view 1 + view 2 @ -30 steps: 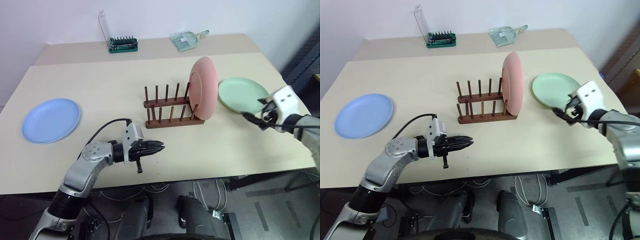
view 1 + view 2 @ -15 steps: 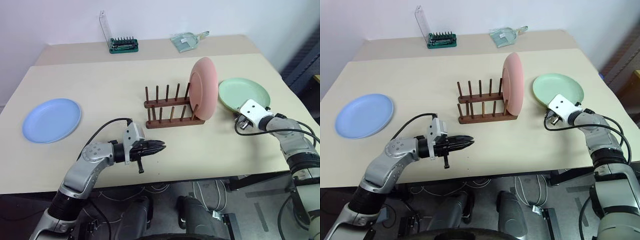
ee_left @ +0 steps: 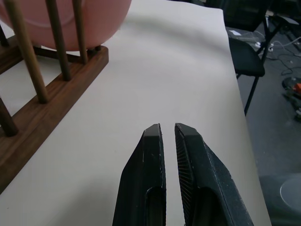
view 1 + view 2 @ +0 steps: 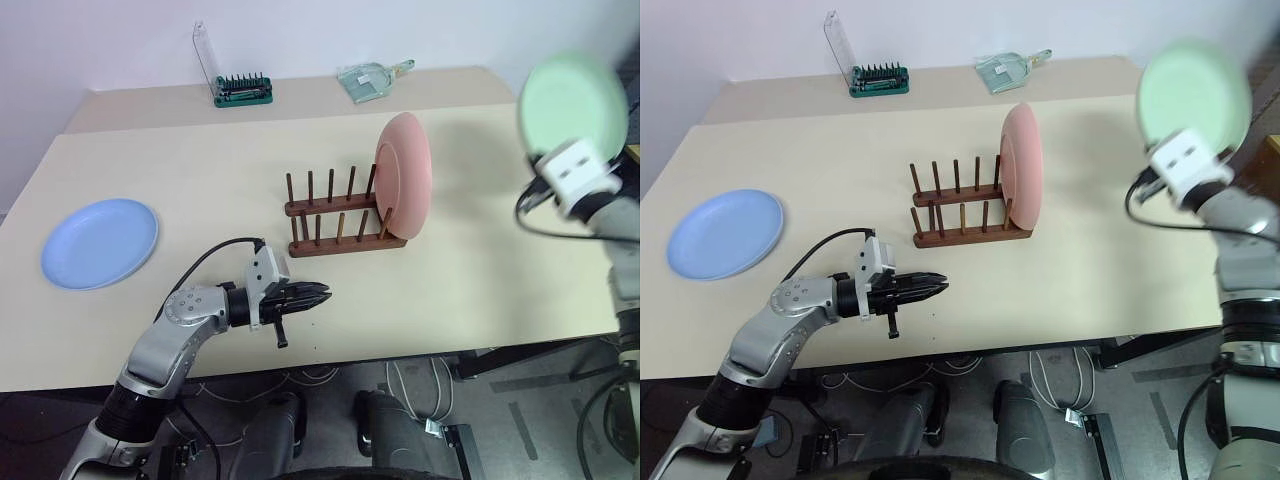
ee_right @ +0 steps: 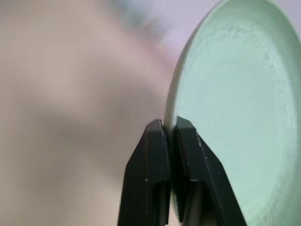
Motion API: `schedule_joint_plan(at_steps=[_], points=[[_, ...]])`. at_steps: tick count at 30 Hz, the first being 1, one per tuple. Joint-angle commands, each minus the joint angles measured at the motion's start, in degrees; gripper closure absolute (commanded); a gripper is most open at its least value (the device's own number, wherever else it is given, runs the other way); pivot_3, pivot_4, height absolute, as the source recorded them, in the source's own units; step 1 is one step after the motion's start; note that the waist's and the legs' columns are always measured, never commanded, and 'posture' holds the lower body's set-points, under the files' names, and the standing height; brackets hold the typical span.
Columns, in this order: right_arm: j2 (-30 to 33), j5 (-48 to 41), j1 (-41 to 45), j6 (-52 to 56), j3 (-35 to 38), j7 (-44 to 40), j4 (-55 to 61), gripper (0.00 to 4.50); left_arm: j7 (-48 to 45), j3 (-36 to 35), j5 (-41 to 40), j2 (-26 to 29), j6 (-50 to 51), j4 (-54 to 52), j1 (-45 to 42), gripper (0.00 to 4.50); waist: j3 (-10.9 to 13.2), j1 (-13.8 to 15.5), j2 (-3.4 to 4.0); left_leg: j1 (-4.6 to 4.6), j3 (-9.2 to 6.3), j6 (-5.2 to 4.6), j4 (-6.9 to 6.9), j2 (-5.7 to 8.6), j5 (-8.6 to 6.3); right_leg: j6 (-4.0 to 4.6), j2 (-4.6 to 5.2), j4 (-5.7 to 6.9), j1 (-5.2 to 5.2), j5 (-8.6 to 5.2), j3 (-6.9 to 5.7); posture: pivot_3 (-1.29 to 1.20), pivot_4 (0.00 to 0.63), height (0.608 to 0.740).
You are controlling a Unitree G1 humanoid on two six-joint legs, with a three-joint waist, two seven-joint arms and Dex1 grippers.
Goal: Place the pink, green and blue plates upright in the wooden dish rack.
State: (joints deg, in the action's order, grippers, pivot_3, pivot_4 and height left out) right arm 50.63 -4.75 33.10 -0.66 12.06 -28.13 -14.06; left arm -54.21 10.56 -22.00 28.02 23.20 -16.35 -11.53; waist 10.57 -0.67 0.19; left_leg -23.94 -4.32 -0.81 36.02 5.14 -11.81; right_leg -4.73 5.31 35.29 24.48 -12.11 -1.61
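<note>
1. Blue plate (image 4: 100,242) — lies flat, face up, on the left part of the table (image 4: 200,180), well apart from the rack. Not yet racked.
2. Left gripper (image 4: 322,295) — hovers low over the near edge of the table, pointing toward the robot's right; fingers closed together, nothing between them.
3. Wooden dish rack (image 4: 340,215) — mid-table, long axis running left to right, two rows of upright pegs. The slots left of the pink plate stand free.
4. Pink plate (image 4: 404,176) — stands on edge in the rightmost slot, face turned to the right, leaning slightly on its pegs. This one counts as done.
5. Green plate (image 4: 572,103) — off the table, held up in the air at far right, well apart from the rack; stands roughly upright, face toward the camera.
6. Right gripper (image 5: 170,127) — clamped on the green plate's rim, one finger each side.
7. Progress, as judged — one plate of three racked, one in hand, one untouched.
</note>
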Motion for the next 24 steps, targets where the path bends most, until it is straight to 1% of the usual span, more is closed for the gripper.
schedule_joint_plan(at_steps=[1, 5, 7, 10, 14, 16, 19, 24], points=[[-1.1, -13.0, 5.2, 10.2, 5.1, -2.5, 14.6, 4.44, -0.5, 0.4, -0.8, -0.4, -0.6, -0.8, -0.6, 4.05, 0.0, 0.1, 0.00, -0.01, 0.00, 0.00, 0.00, 0.00, 0.00, -0.01, 0.00, 0.00, 0.00, -0.01, -0.01, 0.00, 0.150, 0.740], [-4.5, -36.6, 7.5, 26.5, 6.7, -6.7, 29.9, 4.44, -0.6, 0.6, -0.7, -0.7, -0.3, -0.8, -1.1, 4.05, 0.0, 0.2, -0.04, -0.04, -0.08, -0.01, 0.00, -0.01, -0.01, 0.00, 0.03, -0.04, -0.02, -0.01, -0.01, 0.00, 0.150, 0.740], [-7.0, -48.3, 8.1, 33.0, 7.1, -5.5, 34.7, 4.44, -0.5, 0.4, -0.9, -0.7, 0.0, -1.0, -1.1, 4.05, 0.0, 0.2, -0.05, -0.07, -0.10, -0.03, 0.02, 0.00, -0.02, 0.00, 0.04, -0.07, -0.02, -0.01, -0.03, 0.00, 0.150, 0.740], [-9.4, -59.0, 8.2, 38.6, 7.0, -3.6, 37.9, 4.44, -0.4, 0.1, -1.1, -0.6, 0.4, -1.4, -0.9, 4.05, 0.0, 0.4, -0.05, -0.13, -0.12, -0.03, 0.03, 0.03, -0.02, 0.02, 0.10, -0.09, 0.02, 0.00, -0.04, 0.00, 0.150, 0.740], [-15.2, -74.3, 7.5, 43.4, 5.0, 3.2, 38.7, 4.44, 0.6, -0.6, -1.3, -0.3, 1.2, -2.7, 0.0, 4.05, 0.0, 0.5, -0.08, -0.18, -0.12, -0.03, 0.03, 0.04, -0.03, 0.10, 0.13, -0.16, 0.05, 0.05, -0.05, 0.00, 0.150, 0.740], [-18.3, -79.5, 5.8, 45.1, 3.3, 7.9, 37.9, 4.44, 1.1, -0.9, -1.5, -0.2, 1.7, -3.5, 0.5, 4.05, 0.0, 0.3, -0.08, -0.20, -0.14, -0.03, -0.01, 0.03, -0.03, 0.15, 0.13, -0.16, 0.09, 0.08, -0.06, 0.00, 0.150, 0.740], [-20.8, -81.0, 3.9, 45.9, 2.3, 13.2, 36.1, 4.44, 1.8, -1.1, -1.7, -0.1, 2.3, -4.6, 0.9, 4.05, 0.0, 0.2, -0.08, -0.23, -0.13, -0.03, -0.02, 0.03, -0.03, 0.16, 0.13, -0.15, 0.13, 0.08, -0.06, 0.00, 0.150, 0.740], [-22.1, -82.8, 1.9, 46.6, 1.6, 16.3, 34.6, 4.44, 2.3, -1.2, -2.2, 0.3, 2.7, -5.0, 1.4, 4.05, 0.0, 0.3, -0.08, -0.32, -0.13, -0.04, 0.00, 0.06, -0.03, 0.16, 0.14, -0.17, 0.18, 0.09, -0.07, 0.00, 0.150, 0.740]])
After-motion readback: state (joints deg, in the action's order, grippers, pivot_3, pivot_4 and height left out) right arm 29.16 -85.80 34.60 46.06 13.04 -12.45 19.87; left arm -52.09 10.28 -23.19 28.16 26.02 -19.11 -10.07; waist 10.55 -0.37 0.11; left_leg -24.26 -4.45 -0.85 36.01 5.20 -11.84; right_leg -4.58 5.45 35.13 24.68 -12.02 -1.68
